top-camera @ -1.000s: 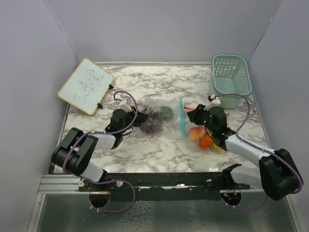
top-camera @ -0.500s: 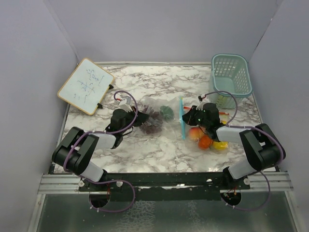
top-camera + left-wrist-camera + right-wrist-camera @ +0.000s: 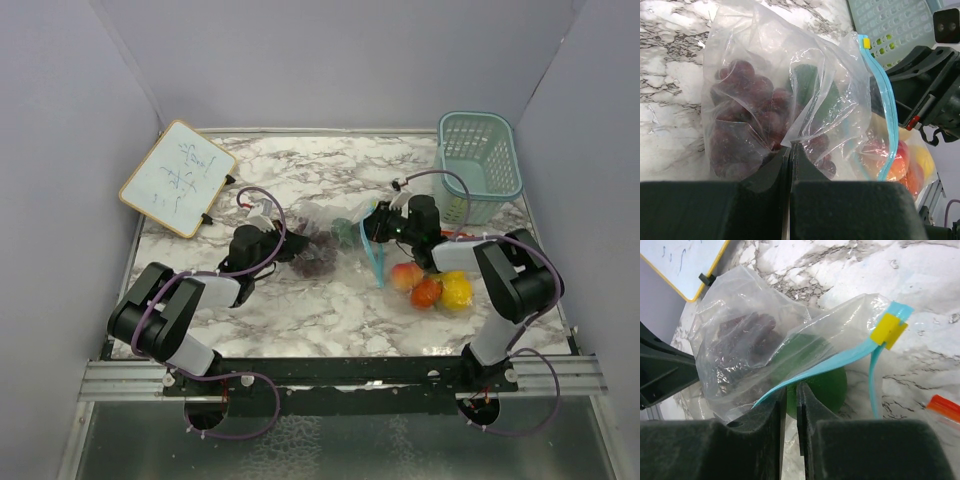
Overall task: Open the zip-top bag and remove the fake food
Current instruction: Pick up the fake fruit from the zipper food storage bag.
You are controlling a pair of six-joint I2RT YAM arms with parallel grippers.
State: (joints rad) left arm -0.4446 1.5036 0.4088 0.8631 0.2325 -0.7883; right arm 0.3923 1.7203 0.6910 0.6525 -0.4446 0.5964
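**Mid-bench (image 3: pixel 330 310): zip-top bag (image 3: pixel 320 232) pinched at both ends**

At left, left gripper (image 3: pixel 790 150) is closed on the bag's sealed bottom fold. Bag's long axis runs left-right between the arms, mouth to the right. Dark grapes (image 3: pixel 747 107) sit at the left end, green ball (image 3: pixel 822 377) just inside the mouth. Right gripper (image 3: pixel 791 390) clamps the blue zip rim (image 3: pixel 840 360); mouth looks parted. Right arm is nearer the ball. Further right, peach (image 3: pixel 406 275), tomato (image 3: pixel 426 292) and lemon (image 3: pixel 455 290) lie loose on the bench. Basket (image 3: pixel 480 155) far right.

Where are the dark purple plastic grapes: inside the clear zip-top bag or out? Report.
Inside: the clear bag wraps the dark purple grapes.
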